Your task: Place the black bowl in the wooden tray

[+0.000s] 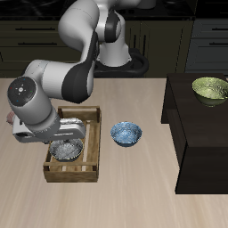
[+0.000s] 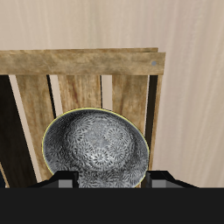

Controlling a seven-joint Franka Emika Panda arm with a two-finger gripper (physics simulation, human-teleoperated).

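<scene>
One black bowl (image 2: pixel 95 149) upright, mouth up, inside wooden tray (image 2: pixel 83 62).

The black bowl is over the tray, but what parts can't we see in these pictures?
- Gripper: exterior view, the arm covers its fingers; wrist view, the frame edge cuts them, so open or shut cannot be told.
- Black bowl: exterior view, the arm hides part of it; whether it rests on the wooden tray's slats is unclear.
- Bowl's near rim: wrist view, hidden behind the gripper body.
</scene>
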